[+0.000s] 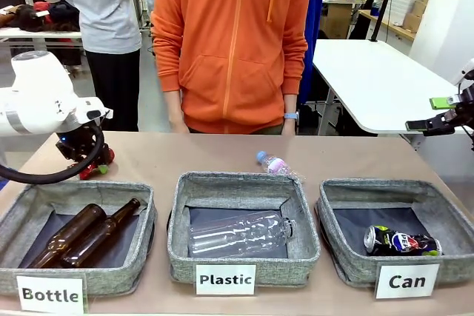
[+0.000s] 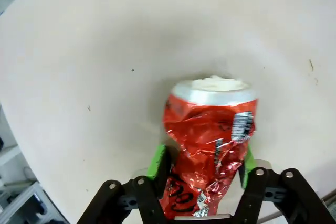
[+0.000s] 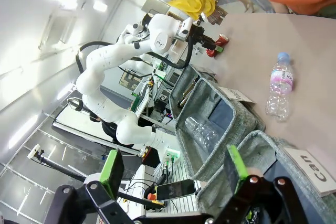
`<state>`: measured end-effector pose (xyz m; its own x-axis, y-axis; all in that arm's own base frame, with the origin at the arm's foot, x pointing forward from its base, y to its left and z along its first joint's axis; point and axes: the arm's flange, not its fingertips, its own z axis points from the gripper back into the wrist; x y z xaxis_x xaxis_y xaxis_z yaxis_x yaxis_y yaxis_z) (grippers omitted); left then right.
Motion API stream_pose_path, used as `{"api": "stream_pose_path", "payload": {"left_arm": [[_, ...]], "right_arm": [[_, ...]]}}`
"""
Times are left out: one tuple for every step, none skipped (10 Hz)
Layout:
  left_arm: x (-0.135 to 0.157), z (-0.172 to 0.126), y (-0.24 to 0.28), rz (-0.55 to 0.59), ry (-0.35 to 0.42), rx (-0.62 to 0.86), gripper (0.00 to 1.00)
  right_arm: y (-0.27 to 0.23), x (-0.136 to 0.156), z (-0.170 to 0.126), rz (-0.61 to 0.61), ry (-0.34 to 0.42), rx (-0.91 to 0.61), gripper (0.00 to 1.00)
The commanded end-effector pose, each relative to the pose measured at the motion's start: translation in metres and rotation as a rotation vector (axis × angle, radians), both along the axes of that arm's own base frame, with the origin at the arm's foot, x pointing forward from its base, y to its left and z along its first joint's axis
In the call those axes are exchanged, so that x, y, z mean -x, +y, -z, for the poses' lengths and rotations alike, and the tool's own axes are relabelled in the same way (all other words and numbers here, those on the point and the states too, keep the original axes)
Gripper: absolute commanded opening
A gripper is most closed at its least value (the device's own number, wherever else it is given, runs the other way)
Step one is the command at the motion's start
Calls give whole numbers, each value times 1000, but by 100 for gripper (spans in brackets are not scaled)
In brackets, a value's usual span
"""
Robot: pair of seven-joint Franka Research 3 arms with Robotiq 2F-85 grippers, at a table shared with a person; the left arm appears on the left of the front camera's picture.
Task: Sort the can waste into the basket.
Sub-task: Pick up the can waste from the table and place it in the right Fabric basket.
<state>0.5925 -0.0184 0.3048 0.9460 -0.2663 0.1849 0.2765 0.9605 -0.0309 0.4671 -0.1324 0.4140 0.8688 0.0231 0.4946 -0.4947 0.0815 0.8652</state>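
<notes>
At the lower right of the front view, the Can basket held one of the two cans: the dark can with the blue, red and white logo lay on its side on the dark lining, so by my reading half of the sorting was done. The red can was the half left. It was at the left middle of the front view, on or just above the bench, behind the Bottle basket and well apart from the Can basket, with the Plastic basket between them. The left end effector was pinching it, one green pad pressed against each crumpled side near the can's lower end; whether the can was lifted clear of the bench I could not tell. The right end effector was spread wide and held nothing, up at the right edge of the front view above the Can basket's far corner. Counted: two cans, one sorted and one gripped; three baskets; two brown glass bottles lying side by side in the Bottle basket; two clear plastic bottles, the large bottle in the Plastic basket and the small bottle loose on the bench just behind it. A person in an orange hooded top stood at the far side.
</notes>
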Motion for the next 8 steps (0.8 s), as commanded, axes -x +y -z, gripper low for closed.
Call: {"api": "stream_pose_path", "payload": {"left_arm": [[0, 0, 1, 10, 12, -10, 0], [0, 0, 1, 10, 14, -11, 0], [0, -1, 1, 12, 16, -11, 5], [0, -4, 2, 5, 18, -6, 0], [1, -10, 4, -9, 18, 3, 0], [3, -21, 8, -28, 14, 11, 0], [9, -46, 17, -53, 0, 28, 0], [21, -84, 30, -65, -23, 64, 0]], "right_arm": [[-2, 0, -3, -15, -18, 5, 100], [-2, 0, -3, -15, -18, 5, 100], [-2, 0, -3, -15, -18, 5, 100], [-2, 0, -3, -15, -18, 5, 100], [-2, 0, -3, -15, -18, 5, 100], [-2, 0, -3, -15, -18, 5, 100], [-2, 0, -3, -15, -18, 5, 100], [-2, 0, -3, -15, -18, 5, 100]]}}
